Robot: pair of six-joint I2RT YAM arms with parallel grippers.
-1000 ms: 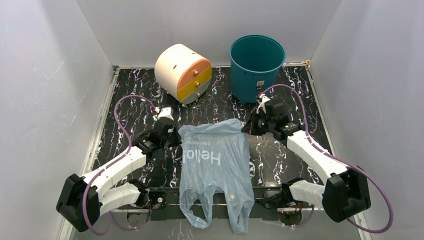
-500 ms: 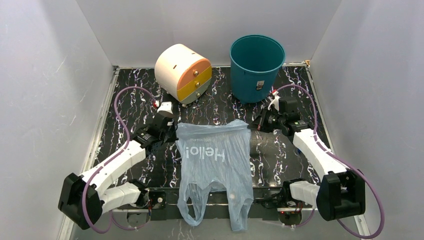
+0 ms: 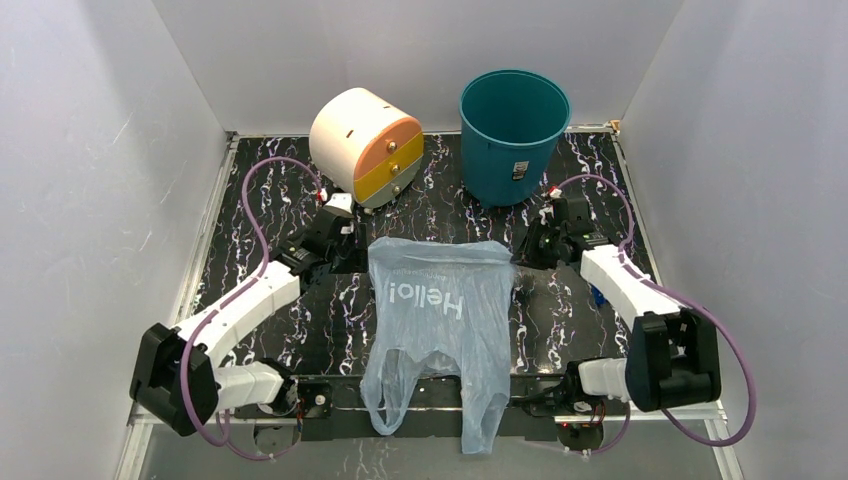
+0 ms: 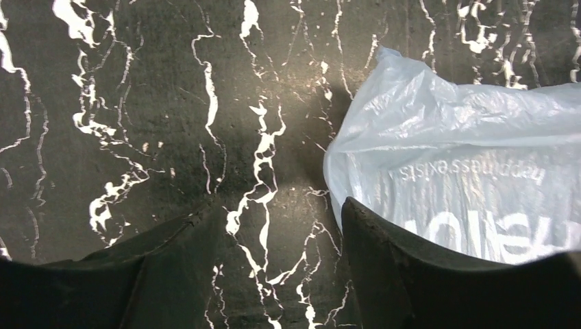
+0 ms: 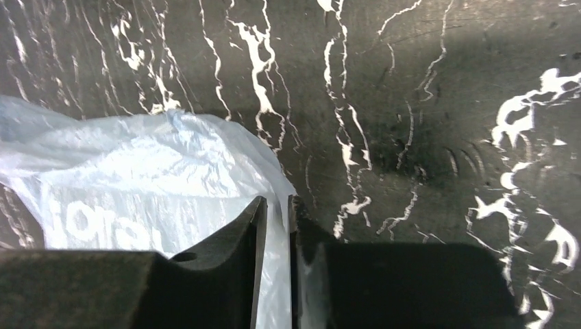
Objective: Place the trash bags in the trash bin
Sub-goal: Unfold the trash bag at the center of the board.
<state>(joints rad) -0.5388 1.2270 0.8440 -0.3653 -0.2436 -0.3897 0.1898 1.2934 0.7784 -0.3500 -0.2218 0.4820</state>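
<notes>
The trash bag [image 3: 440,310], pale blue with white "Hello" lettering, lies flat on the dark marbled table, its handles hanging over the near edge. My left gripper [image 3: 348,250] is at the bag's far left corner. In the left wrist view the gripper [image 4: 281,205] is open with only bare table between the fingers, and the bag [image 4: 466,157] lies just right of it. At the far right corner my right gripper [image 5: 276,200] stands slightly open, with the bag's edge [image 5: 137,171] in the narrow gap. The teal trash bin [image 3: 513,130] stands upright beyond it.
A cream and orange drum-shaped box [image 3: 367,145] sits at the back, left of the bin. A small dark blue object [image 3: 597,295] lies by the right arm. Grey walls close in the table on three sides.
The right arm has moved to the right, drawing the bag's top edge with it. The left jaws have opened and let go of the corner. The right jaws have parted a little.
</notes>
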